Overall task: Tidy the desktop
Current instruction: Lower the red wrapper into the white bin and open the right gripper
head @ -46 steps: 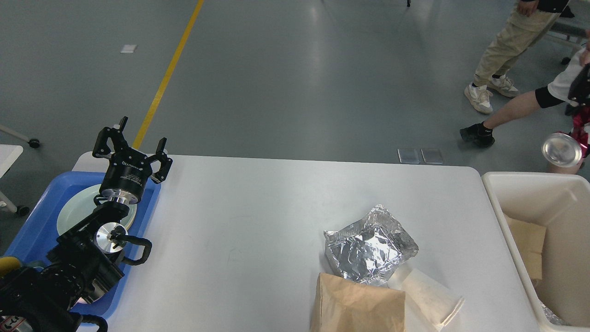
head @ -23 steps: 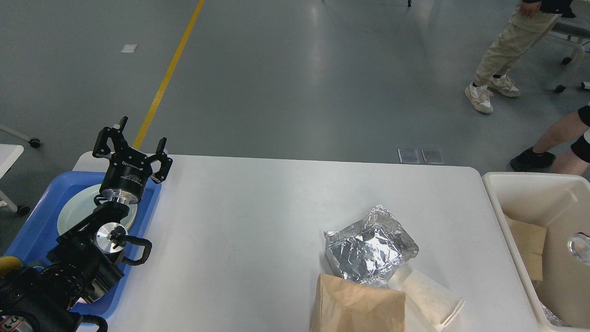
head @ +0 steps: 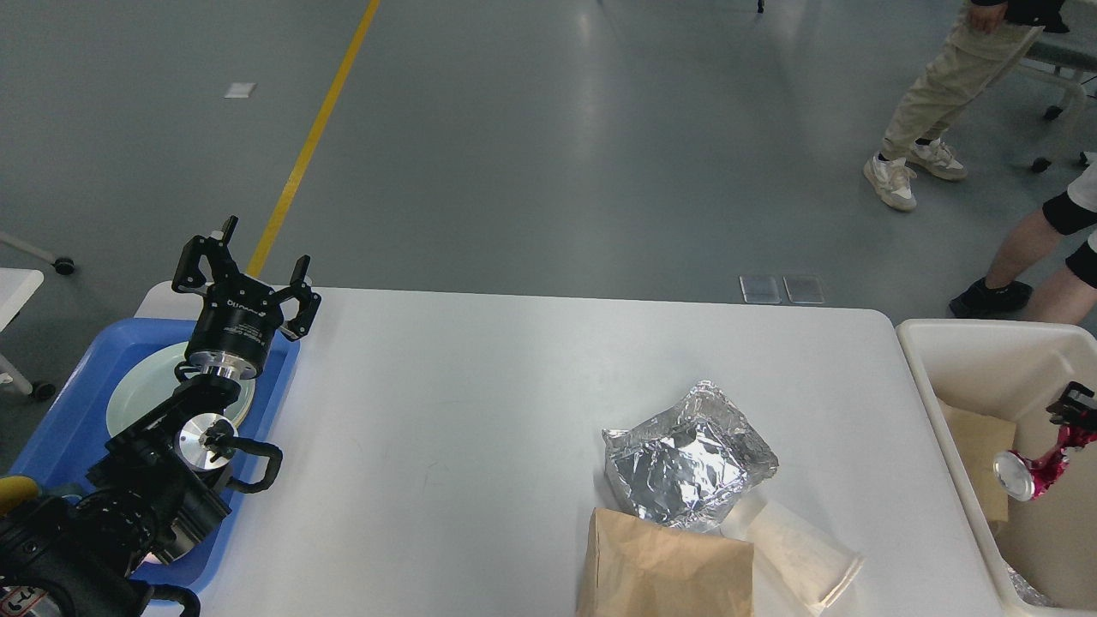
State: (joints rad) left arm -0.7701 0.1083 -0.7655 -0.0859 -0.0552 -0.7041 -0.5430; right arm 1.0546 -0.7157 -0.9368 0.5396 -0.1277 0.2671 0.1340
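Note:
The white desktop (head: pixel 480 411) holds a crumpled silver foil pack (head: pixel 686 458), a brown paper bag (head: pixel 664 566) at the front edge, and a crumpled beige-white paper napkin lying beside them. My left gripper (head: pixel 244 266) is open and empty, raised over the far corner of the blue tray (head: pixel 64 428). Only a small black part of my right gripper (head: pixel 1071 404) shows at the right edge, above the cream bin (head: pixel 943 411). A crushed red can (head: pixel 1033 470) hangs just under it inside the bin; I cannot tell whether it is gripped.
A pale plate (head: pixel 141 390) lies in the blue tray under my left arm. Brown cardboard (head: pixel 973 446) lies in the bin. Two people's legs (head: pixel 934 103) stand on the grey floor beyond the table's far right corner.
The red can came down from high at the right edge into the bin, with my right gripper now showing above it. The person near the bin stepped back. My left arm has not moved.

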